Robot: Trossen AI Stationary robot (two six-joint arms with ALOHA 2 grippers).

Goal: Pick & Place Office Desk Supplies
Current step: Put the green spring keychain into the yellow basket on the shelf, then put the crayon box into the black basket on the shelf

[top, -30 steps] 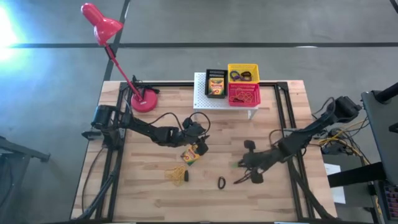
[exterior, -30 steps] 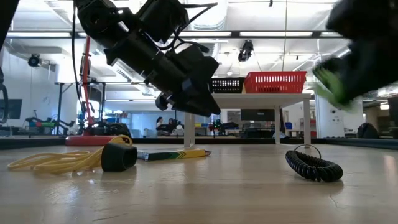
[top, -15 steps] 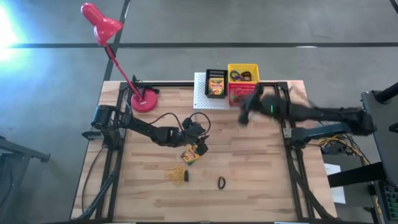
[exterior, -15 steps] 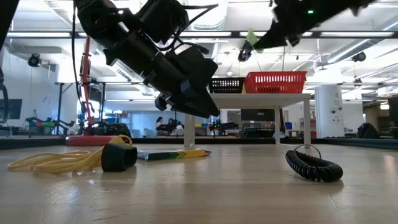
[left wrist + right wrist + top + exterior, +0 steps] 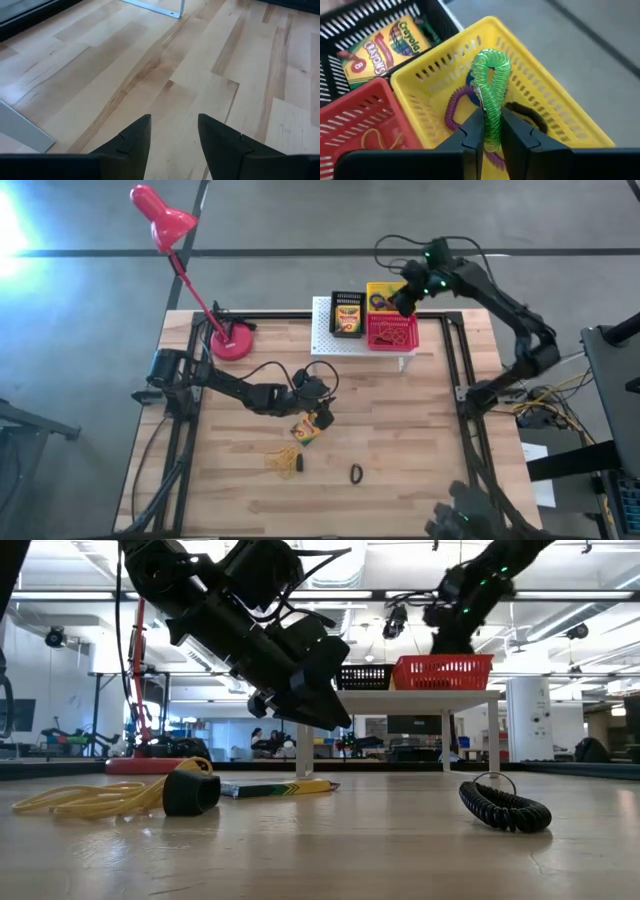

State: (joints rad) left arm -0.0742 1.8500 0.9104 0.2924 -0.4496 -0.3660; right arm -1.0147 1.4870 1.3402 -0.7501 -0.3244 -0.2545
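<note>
Gripping a green coil ring (image 5: 490,90), the right gripper (image 5: 402,300) sits at upper center-right of the high view, over the yellow basket (image 5: 391,288). Wrist cam: the ring is pinched upright between its fingers (image 5: 472,132), directly above the basket (image 5: 559,107), with a purple ring (image 5: 454,105) and a black ring (image 5: 530,111) lying inside it. Crayon box (image 5: 382,47) is in the black basket (image 5: 346,312) beside it; red basket (image 5: 392,332) holds a rubber band.

Left gripper (image 5: 322,417) hangs mid-table, jaws parted, nothing held, just above a crayon box (image 5: 305,430). Rubber-band tangle (image 5: 283,461) lower left of it; black coil ring (image 5: 355,474) lower center.
</note>
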